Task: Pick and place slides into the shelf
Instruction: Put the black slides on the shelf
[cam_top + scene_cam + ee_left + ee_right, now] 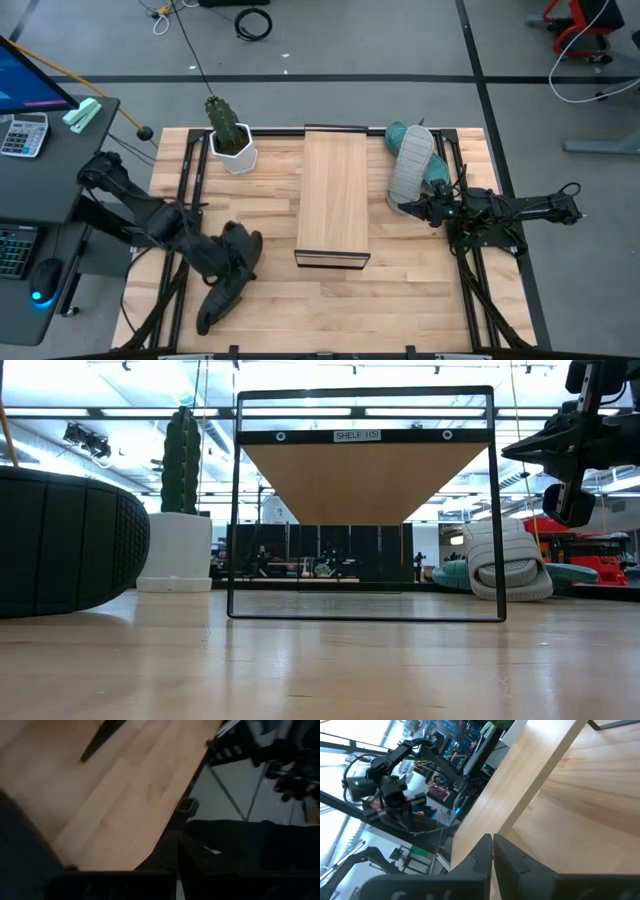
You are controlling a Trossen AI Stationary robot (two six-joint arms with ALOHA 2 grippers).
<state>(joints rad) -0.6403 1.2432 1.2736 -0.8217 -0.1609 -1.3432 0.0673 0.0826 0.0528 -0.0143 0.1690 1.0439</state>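
Observation:
The black slide lies flat on the table's near left part. My left gripper is shut over the slide. The light grey slide lies tilted on the teal slide at the far right. My right gripper hovers shut just near of the grey slide, facing the shelf in the middle of the table. My left gripper is over the black slide, coming in from the table's left. Its dark fingers merge with the dark foam, so I cannot tell whether they touch it.
A green cactus in a white pot stands at the far edge, left of the shelf. Bare wooden tabletop stretches along the near edge. A desk with a keyboard and calculator sits beyond the table's left side.

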